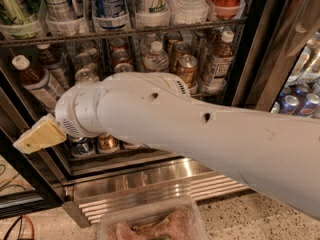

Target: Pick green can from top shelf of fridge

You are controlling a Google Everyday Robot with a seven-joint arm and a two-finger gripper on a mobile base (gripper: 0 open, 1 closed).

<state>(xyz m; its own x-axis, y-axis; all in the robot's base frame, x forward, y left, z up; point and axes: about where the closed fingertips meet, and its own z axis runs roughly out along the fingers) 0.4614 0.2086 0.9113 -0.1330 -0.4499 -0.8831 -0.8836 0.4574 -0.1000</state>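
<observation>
Green can [11,6] is sitting ungrasped on the top shelf [165,30]; hand [39,135], whose opening I cannot tell, is hovering well below it, probably needing raising.

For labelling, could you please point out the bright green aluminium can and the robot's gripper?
bright green aluminium can [12,5]: camera view, upper left, patterned side.
gripper [35,138]: camera view, lower left, yellowish tip.

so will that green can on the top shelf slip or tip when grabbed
The bright green aluminium can looks smooth and round, so probably slick. Its clear plastic cup holder on the dark wire top shelf should stop tipping, but likely forces a lift upward. The tan tool is low left, well below it.
</observation>
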